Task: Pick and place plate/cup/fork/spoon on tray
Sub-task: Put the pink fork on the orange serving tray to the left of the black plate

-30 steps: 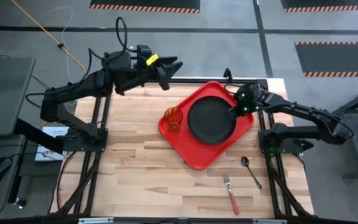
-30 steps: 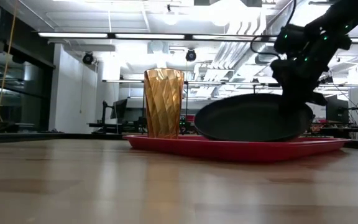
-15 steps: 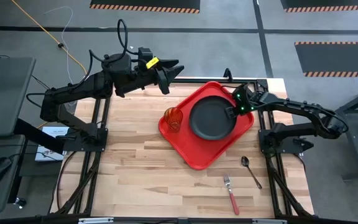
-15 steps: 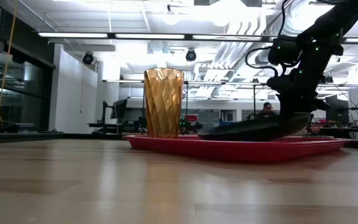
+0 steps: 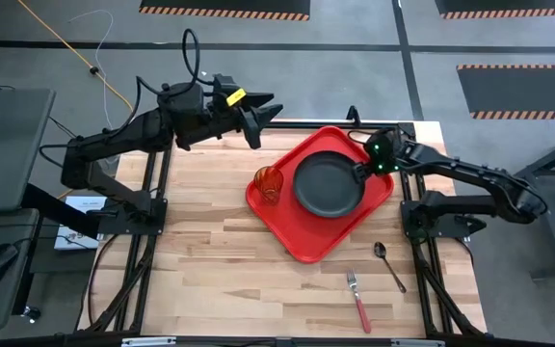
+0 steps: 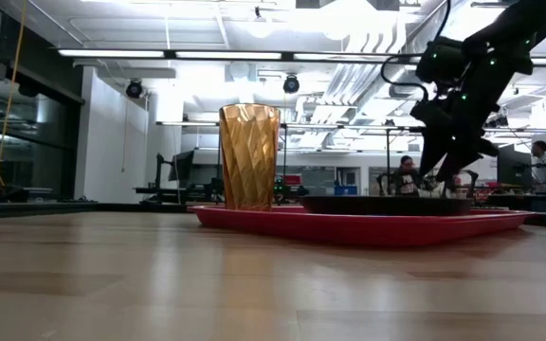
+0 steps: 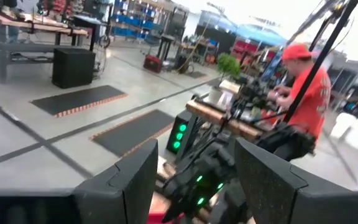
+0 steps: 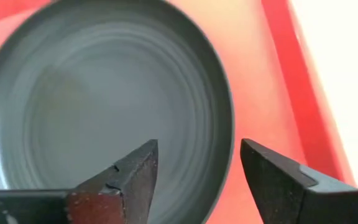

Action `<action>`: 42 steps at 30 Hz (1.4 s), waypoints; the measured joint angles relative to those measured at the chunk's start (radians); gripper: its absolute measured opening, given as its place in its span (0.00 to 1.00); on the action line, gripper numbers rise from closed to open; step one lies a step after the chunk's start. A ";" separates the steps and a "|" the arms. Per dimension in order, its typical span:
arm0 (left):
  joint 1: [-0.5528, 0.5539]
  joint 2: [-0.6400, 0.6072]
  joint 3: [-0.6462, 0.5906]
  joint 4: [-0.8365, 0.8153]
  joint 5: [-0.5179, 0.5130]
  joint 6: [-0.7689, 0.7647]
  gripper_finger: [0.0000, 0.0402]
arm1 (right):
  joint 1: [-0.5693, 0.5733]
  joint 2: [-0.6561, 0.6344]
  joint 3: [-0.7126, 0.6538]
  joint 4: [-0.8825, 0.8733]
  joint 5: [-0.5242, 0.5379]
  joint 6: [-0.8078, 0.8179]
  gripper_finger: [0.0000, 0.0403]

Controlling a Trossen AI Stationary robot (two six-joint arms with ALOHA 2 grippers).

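The dark plate (image 5: 328,185) lies flat on the red tray (image 5: 308,241), and shows level in the low view (image 6: 387,205). The amber cup (image 5: 269,183) stands upright on the tray's left part. My right gripper (image 5: 361,173) is open just above the plate's right rim (image 8: 227,124), one finger over the plate and one over the tray, touching nothing. My left gripper (image 5: 258,114) is open and empty, raised over the table's far edge. The fork (image 5: 358,301) and the spoon (image 5: 388,265) lie on the table near its front right.
The tray sits turned at an angle at the table's far right, one corner (image 5: 328,130) close to the far edge. Bare wood (image 5: 200,251) lies left of the tray and toward the near edge. People show in the room beyond the table.
The plate, tilted with its right rim raised in my right gripper, has come down and now lies flat on the tray. My right gripper has let go of it and is now just above the rim.
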 joint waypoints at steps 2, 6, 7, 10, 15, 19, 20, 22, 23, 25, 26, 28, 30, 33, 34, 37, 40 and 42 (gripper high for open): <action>0.007 -0.014 0.000 -0.036 0.000 0.018 0.50 | 0.000 -0.020 0.000 0.000 -0.001 0.014 0.55; 0.024 -0.056 0.000 -0.163 0.024 0.052 0.50 | 0.001 -0.061 0.000 0.020 -0.100 0.092 0.55; 0.029 -0.068 0.000 -0.200 0.032 0.060 0.50 | 0.006 -0.074 0.000 0.031 -0.148 0.116 0.55; 0.043 -0.104 -0.001 -0.295 0.041 0.093 0.50 | 0.045 -0.128 0.000 0.062 -0.317 0.204 0.55; 0.061 -0.205 -0.123 -0.273 0.056 0.117 0.50 | 0.251 -0.244 0.003 0.067 -0.450 0.507 0.55; 0.067 -0.329 -0.310 -0.063 0.101 0.098 0.50 | 0.582 -0.263 0.084 -0.080 -0.384 0.763 0.52; 0.067 -0.360 -0.359 0.007 0.114 0.091 0.50 | 0.675 -0.252 0.107 -0.126 -0.342 0.838 0.51; 0.065 -0.411 -0.444 0.112 0.136 0.088 0.50 | 0.867 -0.215 0.147 -0.181 -0.250 1.015 0.50; 0.064 -0.432 -0.481 0.153 0.140 0.079 0.50 | 0.956 -0.192 0.161 -0.185 -0.206 1.108 0.49; 0.063 -0.463 -0.532 0.203 0.148 0.055 0.50 | 1.125 -0.129 0.183 -0.171 -0.152 1.286 0.49; 0.063 -0.476 -0.552 0.207 0.154 0.044 0.50 | 1.193 -0.091 0.192 -0.156 -0.141 1.367 0.49; 0.063 -0.492 -0.571 0.201 0.154 0.038 0.50 | 1.302 -0.007 0.209 -0.142 -0.147 1.504 0.49; 0.063 -0.503 -0.575 0.170 0.154 0.038 0.50 | 1.381 0.081 0.238 -0.128 -0.151 1.621 0.49; 0.063 -0.507 -0.574 0.158 0.154 0.038 0.50 | 1.446 0.213 0.294 -0.130 -0.131 1.733 0.49; 0.063 -0.506 -0.575 0.156 0.154 0.038 0.50 | 1.455 0.258 0.316 -0.131 -0.121 1.755 0.49; 0.063 -0.506 -0.575 0.156 0.154 0.038 0.50 | 1.464 0.381 0.386 -0.153 -0.082 1.787 0.49; 0.063 -0.506 -0.575 0.156 0.154 0.038 0.50 | 1.456 0.502 0.447 -0.201 -0.083 1.783 0.49; 0.063 -0.506 -0.575 0.156 0.154 0.038 0.50 | 1.448 0.574 0.477 -0.208 -0.084 1.780 0.49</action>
